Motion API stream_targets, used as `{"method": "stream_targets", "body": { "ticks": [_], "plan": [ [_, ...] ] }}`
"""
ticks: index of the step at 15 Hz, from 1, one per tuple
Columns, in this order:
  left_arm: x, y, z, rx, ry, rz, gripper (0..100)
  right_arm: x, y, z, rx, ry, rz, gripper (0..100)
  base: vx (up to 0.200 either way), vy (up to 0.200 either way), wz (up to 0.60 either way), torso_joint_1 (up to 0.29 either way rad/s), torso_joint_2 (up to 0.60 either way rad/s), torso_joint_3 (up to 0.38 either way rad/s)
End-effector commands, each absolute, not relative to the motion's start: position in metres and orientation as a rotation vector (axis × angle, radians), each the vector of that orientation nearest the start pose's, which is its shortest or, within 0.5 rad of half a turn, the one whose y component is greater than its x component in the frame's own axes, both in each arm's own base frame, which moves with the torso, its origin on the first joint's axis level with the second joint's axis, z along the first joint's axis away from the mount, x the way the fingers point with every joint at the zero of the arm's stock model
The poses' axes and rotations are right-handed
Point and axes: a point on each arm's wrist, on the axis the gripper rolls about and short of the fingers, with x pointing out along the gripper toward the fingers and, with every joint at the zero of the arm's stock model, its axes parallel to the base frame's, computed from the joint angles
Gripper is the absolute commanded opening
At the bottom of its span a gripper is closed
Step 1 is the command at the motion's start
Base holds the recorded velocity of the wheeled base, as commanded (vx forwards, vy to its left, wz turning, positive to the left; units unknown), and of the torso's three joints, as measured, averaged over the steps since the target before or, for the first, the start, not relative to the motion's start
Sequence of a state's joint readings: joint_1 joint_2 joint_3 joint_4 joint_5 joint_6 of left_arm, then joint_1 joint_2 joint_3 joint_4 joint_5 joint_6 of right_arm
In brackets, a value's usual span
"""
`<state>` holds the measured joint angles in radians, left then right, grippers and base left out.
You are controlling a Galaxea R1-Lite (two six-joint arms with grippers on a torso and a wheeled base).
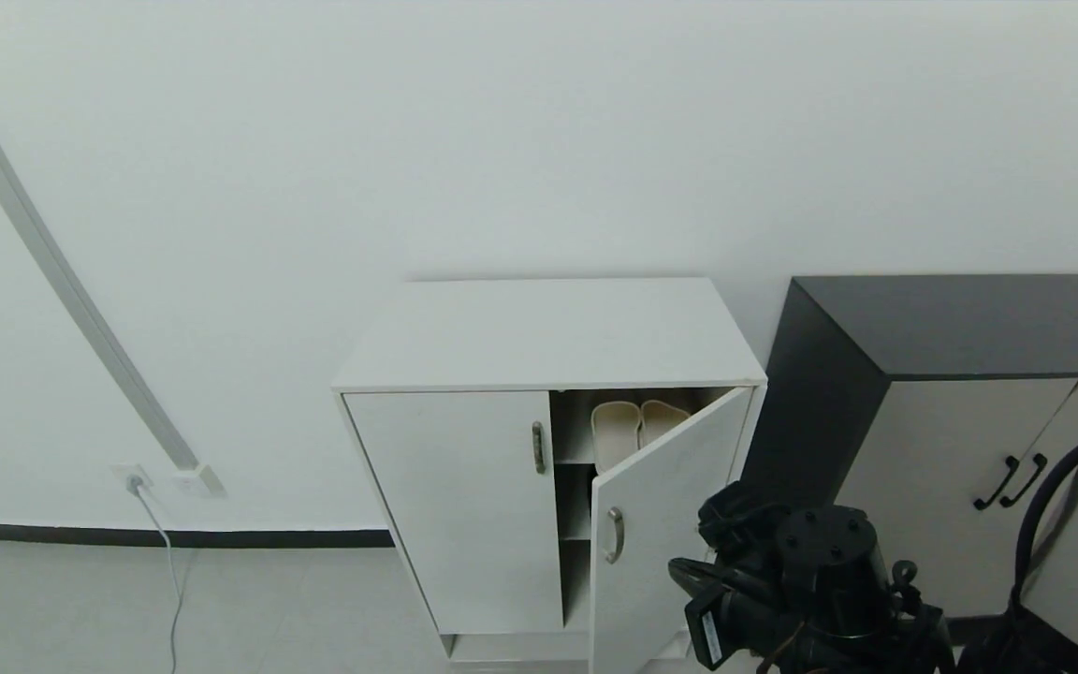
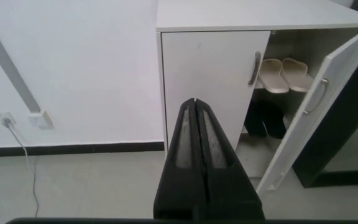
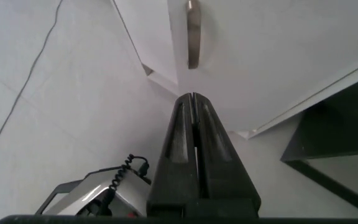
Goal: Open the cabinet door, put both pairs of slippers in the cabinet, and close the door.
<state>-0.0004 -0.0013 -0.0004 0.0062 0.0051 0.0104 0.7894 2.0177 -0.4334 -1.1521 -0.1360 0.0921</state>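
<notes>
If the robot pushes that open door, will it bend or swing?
The door probably swings as one stiff board, hinged at the cabinet side. It looks thin, so likely light. Its smooth face may be slippery; the handle grips better.

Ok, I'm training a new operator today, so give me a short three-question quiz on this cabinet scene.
1. True or false: the right door of the white cabinet stands partly open.
2. Which shelf holds the beige slippers? A top, B middle, C bottom.
3. Fill in: the left tool and the right tool are both ____.
Key: 1 true; 2 A; 3 shut.
</notes>
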Motion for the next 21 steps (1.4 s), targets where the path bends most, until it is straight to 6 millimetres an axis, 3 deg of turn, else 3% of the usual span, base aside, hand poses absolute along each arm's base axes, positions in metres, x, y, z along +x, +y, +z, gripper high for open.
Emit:
{"method": "stream_targets", "body": {
  "ticks": [1, 10, 17, 21],
  "plan": [
    [-0.023, 0.000, 0.075, 0.011, 0.006, 0.006, 0, 0.213, 0.211, 0.046, -0.114, 0.433, 0.624, 0, 0.000, 0.000, 0.00, 0.000, 0.00, 0.000],
    [-0.023, 0.000, 0.075, 0.009, 0.006, 0.008, 0, 0.290, 0.230, 0.025, -0.052, 0.351, 0.528, 0, 0.000, 0.000, 0.00, 0.000, 0.00, 0.000],
    [-0.023, 0.000, 0.075, 0.009, 0.006, 0.006, 0, 0.335, 0.234, 0.016, -0.023, 0.287, 0.476, 0, 0.000, 0.000, 0.00, 0.000, 0.00, 0.000],
    [-0.023, 0.000, 0.075, 0.011, 0.006, 0.006, 0, 0.350, 0.235, 0.011, -0.015, 0.271, 0.459, 0, 0.000, 0.000, 0.00, 0.000, 0.00, 0.000]
  ]
}}
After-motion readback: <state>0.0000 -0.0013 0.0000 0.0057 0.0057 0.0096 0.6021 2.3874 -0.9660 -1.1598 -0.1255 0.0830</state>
